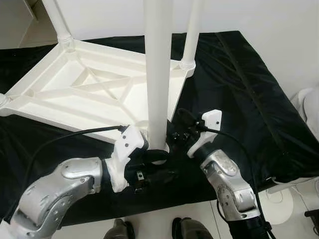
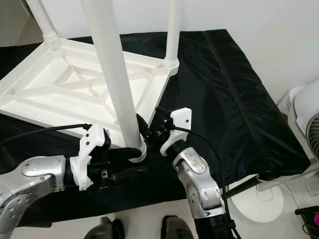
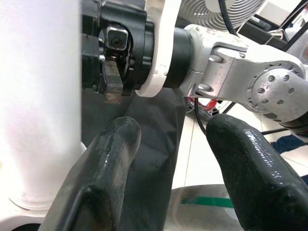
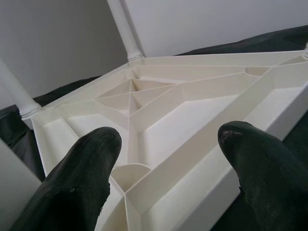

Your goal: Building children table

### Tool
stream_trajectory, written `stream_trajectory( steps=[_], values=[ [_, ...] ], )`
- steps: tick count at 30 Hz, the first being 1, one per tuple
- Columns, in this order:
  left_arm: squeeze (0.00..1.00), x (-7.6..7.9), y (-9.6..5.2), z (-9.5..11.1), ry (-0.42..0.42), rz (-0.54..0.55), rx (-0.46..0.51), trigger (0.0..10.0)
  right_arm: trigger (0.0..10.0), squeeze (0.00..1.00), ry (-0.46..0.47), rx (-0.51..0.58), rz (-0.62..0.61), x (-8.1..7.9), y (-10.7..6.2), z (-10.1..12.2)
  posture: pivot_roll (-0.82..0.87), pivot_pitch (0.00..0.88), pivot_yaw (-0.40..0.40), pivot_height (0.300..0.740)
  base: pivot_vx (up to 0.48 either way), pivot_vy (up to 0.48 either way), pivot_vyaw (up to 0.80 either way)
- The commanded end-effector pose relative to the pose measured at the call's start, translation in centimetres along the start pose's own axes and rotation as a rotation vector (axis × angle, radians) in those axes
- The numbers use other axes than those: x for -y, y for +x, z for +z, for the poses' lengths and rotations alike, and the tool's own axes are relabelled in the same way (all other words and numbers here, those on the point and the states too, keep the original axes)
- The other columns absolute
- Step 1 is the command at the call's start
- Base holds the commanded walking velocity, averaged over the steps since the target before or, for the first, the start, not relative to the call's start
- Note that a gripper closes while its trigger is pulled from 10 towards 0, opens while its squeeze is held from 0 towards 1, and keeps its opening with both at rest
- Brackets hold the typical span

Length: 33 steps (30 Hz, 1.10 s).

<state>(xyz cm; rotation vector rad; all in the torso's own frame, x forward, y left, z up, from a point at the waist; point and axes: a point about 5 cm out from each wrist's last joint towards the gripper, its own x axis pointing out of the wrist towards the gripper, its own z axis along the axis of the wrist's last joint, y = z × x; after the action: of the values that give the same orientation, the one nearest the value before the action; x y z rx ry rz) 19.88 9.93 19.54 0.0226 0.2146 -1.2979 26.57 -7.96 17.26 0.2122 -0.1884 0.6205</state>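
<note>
A white plastic table top (image 1: pixel 75 89) lies upside down on a black cloth, its ribbed underside up. White legs stand in its corners: one at the near corner (image 1: pixel 158 74), two at the far corners (image 1: pixel 192 30) (image 1: pixel 57 20). My left gripper (image 1: pixel 154 158) is at the base of the near leg, open. In the left wrist view that leg (image 3: pixel 38 96) stands beside one finger (image 3: pixel 103 163), outside the gap. My right gripper (image 1: pixel 175 134) is just right of the same leg base, open, and its fingers (image 4: pixel 82 168) point over the ribbed underside (image 4: pixel 192 110).
The black cloth (image 1: pixel 239 89) covers the low surface out to its right edge. A white fan (image 2: pixel 306 109) with a round base (image 2: pixel 259 199) stands on the floor at the right. My feet (image 1: pixel 149 229) are at the front edge. A pale wall is behind.
</note>
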Motion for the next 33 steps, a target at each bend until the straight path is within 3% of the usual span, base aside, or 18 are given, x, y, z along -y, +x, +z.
stream_trajectory(
  steps=[1, 4, 8, 17, 23, 27, 29, 31, 33],
  values=[
    [0.0, 0.4, -0.2, 0.0, -0.02, 0.007, 0.003, 10.0, 10.0, 0.0, 0.012, 0.01, 0.113, -2.3, 0.8, -0.1, -0.04, 0.153, 0.02, 0.74, 0.0, 0.0, 0.0],
    [0.0, 0.9, -0.4, -0.1, -0.082, 0.063, 0.07, 10.0, 10.0, 0.0, 0.039, 0.002, 0.163, -3.6, 1.5, -0.5, -0.02, 0.161, 0.001, 0.74, 0.0, 0.0, 0.0],
    [0.0, 1.4, -1.1, 0.2, -0.088, 0.065, 0.112, 10.0, 10.0, 0.0, 0.051, -0.009, 0.221, -4.7, 1.9, -0.8, 0.0, 0.162, -0.014, 0.74, 0.0, 0.0, 0.0],
    [0.0, 2.5, -2.8, 0.1, -0.072, 0.072, 0.079, 10.0, 10.0, 0.0, 0.054, -0.025, 0.271, -4.9, 2.0, -1.1, 0.03, 0.166, -0.035, 0.74, 0.0, 0.0, 0.0],
    [0.0, 2.9, -4.0, 0.0, -0.066, 0.085, 0.054, 10.0, 10.0, 0.0, 0.042, -0.045, 0.282, -4.0, 1.2, -1.5, 0.04, 0.17, -0.037, 0.74, 0.0, 0.0, 0.0],
    [0.0, 2.0, -6.4, -0.6, -0.017, 0.124, -0.06, 10.0, 10.0, 0.0, 0.013, -0.06, 0.293, -2.8, 0.4, -1.4, 0.03, 0.172, -0.031, 0.74, 0.0, 0.0, 0.0],
    [0.0, 1.9, -6.6, -0.6, -0.016, 0.13, -0.069, 10.0, 10.0, 0.0, 0.01, -0.061, 0.294, -2.7, 0.4, -1.4, 0.03, 0.172, -0.031, 0.74, 0.0, 0.0, 0.0],
    [0.0, 1.2, -8.2, -0.1, 0.027, 0.164, -0.107, 10.0, 10.0, 0.0, -0.013, -0.07, 0.281, -1.7, 0.1, -1.3, 0.02, 0.169, -0.027, 0.74, 0.0, 0.0, 0.0],
    [0.0, 0.9, -8.9, 0.3, 0.046, 0.182, -0.117, 10.0, 10.0, 0.0, -0.025, -0.074, 0.276, -1.2, 0.0, -1.2, 0.02, 0.167, -0.024, 0.74, 0.0, 0.0, 0.0]
  ],
)
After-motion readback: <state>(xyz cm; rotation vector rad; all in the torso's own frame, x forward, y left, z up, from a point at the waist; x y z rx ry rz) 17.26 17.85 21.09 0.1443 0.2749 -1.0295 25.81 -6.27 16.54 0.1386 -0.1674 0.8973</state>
